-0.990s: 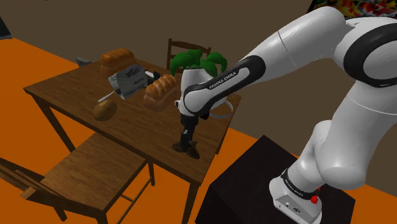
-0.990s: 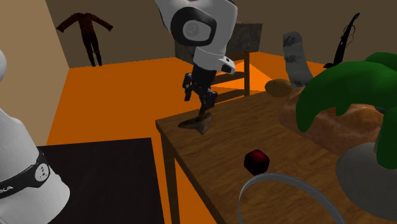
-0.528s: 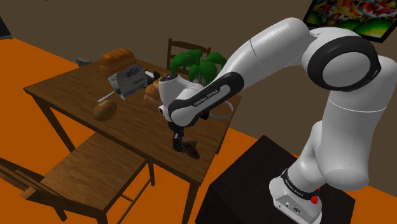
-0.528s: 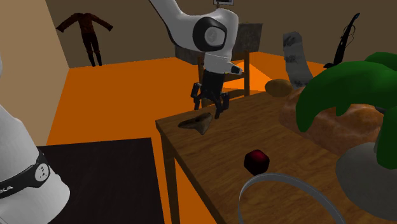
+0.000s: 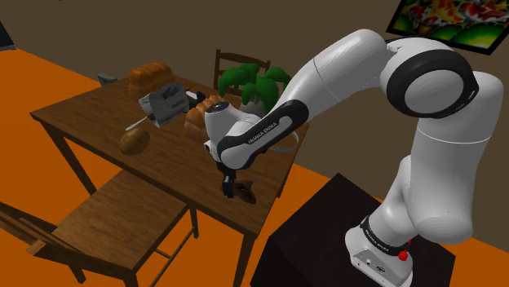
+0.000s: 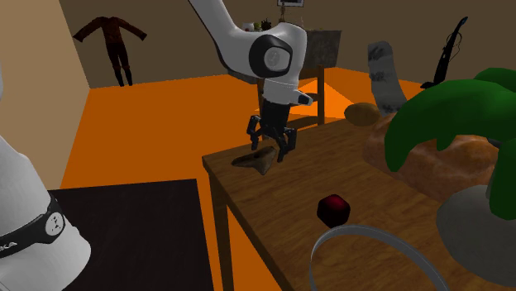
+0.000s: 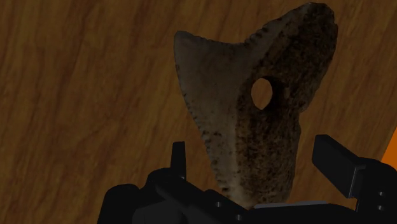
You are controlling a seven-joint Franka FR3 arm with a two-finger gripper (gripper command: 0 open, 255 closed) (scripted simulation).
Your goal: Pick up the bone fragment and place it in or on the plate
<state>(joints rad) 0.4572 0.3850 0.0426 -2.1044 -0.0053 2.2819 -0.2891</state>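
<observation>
Two black fingers [image 7: 179,158] of the gripper [image 7: 254,153] are standing spread apart. The bone fragment [image 7: 261,121] is lying flat on the wooden table [image 7: 83,95], with its narrow end reaching in between them. A sliver of gap is showing on either side of that end, so neither finger is touching it and nothing is being held. The fragment's broader end, pierced by a small round hole, is fanning out ahead of the fingertips. Its surface is looking grey-brown and speckled, darkening toward one edge.

In the second exterior view the fingertips are hanging low over the fragment, close to the table's corner. How far down beside it they are reaching, I cannot tell.

The plate [image 6: 364,230] is sitting well apart from the fingers, farther in along the table. It is showing as a pale grey ring with wood grain visible inside its rim. A small dark red thing [image 6: 332,209] is lying just outside that rim, between the plate and the fingers. Beyond the plate, a pale pot [image 6: 471,227] is holding a green leafy plant [image 6: 451,107], and a loaf of bread [image 6: 430,161] is lying beside it.

The arm [image 5: 343,73] is rising from the black stand [image 5: 326,236] and bending over at a raised elbow. From there it is sloping down toward the table's edge, with the wrist turning the hand to point almost straight down at the wood.
</observation>
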